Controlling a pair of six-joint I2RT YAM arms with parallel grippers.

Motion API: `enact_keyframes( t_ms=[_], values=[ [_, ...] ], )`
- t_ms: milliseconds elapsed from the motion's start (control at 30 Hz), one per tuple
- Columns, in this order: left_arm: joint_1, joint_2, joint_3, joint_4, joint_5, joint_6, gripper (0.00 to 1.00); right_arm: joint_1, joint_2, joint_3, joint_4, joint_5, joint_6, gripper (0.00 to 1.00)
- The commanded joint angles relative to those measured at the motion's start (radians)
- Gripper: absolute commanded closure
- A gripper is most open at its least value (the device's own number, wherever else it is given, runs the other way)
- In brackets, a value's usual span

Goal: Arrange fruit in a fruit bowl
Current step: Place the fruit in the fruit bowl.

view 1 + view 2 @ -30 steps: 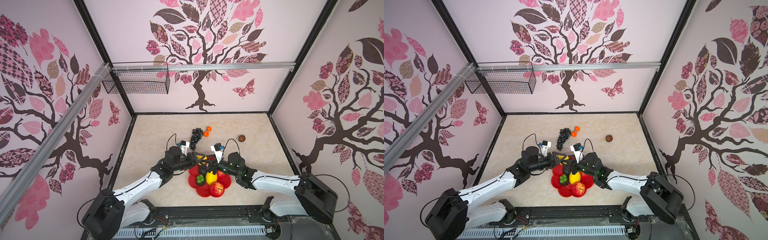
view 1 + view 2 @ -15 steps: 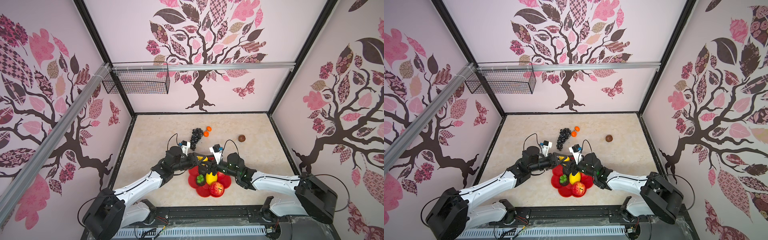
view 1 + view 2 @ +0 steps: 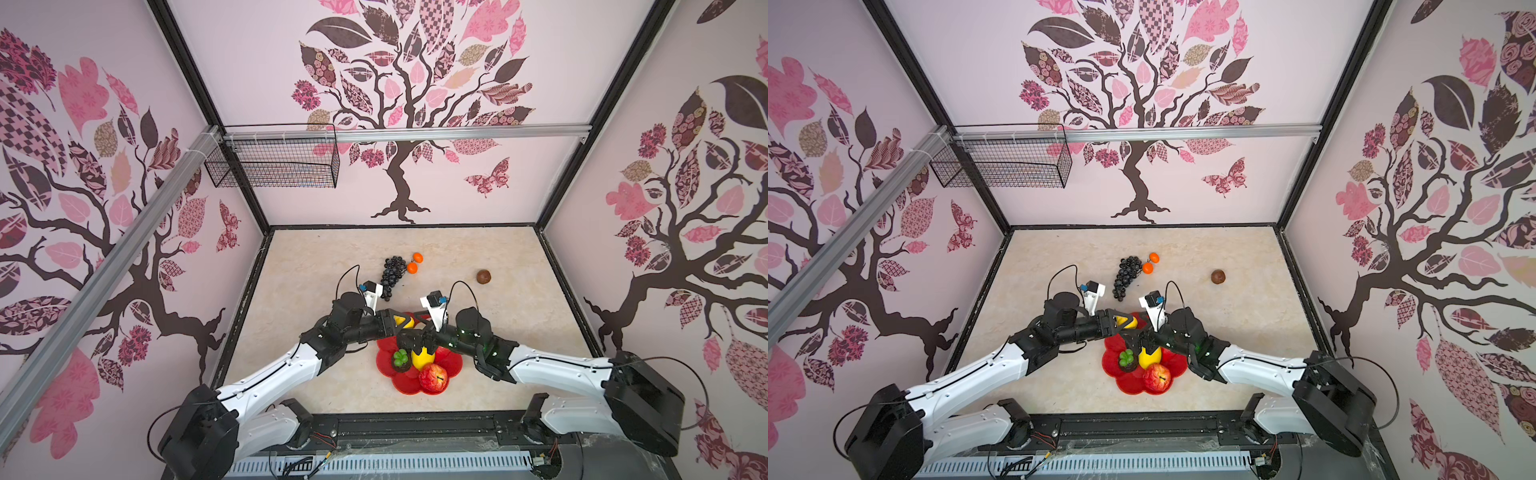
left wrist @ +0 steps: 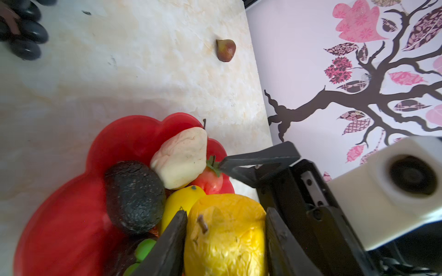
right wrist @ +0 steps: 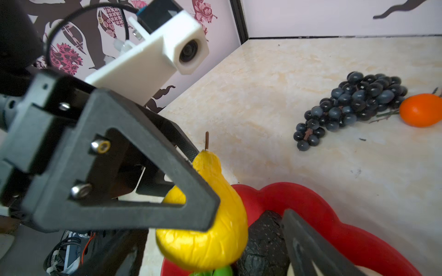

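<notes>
Left pincer: pinching the yellow pear across its belly, a finger on each side.
Right pincer: spread wide and gripping nothing, with one finger just beside the pear but clear of it.
Risk, grip: the pear's skin is wrinkled and looks soft, so I judge a pinch on the rounded belly could let it twist or slip out.
Risk, crowding: both pincers hang nearly touching over the same part of the fruit bowl, and a careless move by either could knock the other or the pear.
Risk, release spot: the pear hangs over the bowl's rim on the side toward the table's far left corner, not over its middle. Let go here, it could tip outward onto the table.
Risk, pile: the avocado and lemon lie close below. The cream pear and strawberry sit against the rim toward the right edge, where a rolling pear or the right finger could push them over.
Bowl: close to the table's near edge, about midway between left and right, with the apple at its nearest petal.
Fruit outside: the grape bunch and two oranges lie toward the far edge, well apart from both pincers. The brown pear lies alone toward the right edge.
</notes>
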Motion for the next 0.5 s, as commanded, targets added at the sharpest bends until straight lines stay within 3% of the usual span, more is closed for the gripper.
enact_keyframes(
  t_ms=[0, 233, 467],
  values=[
    [-0.004, -0.055, 0.042, -0.149, -0.137, 0.156, 0.57, 0.006, -0.12, -0.016, -0.12, 0.02, -0.012, 0.03],
    [-0.065, -0.064, 0.001, -0.203, -0.313, 0.302, 0.58, 0.006, -0.284, -0.062, -0.29, 0.105, 0.013, 0.02],
    [-0.099, 0.025, -0.017, -0.133, -0.383, 0.336, 0.59, 0.006, -0.336, -0.054, -0.373, 0.175, 0.056, 0.0]
  ],
)
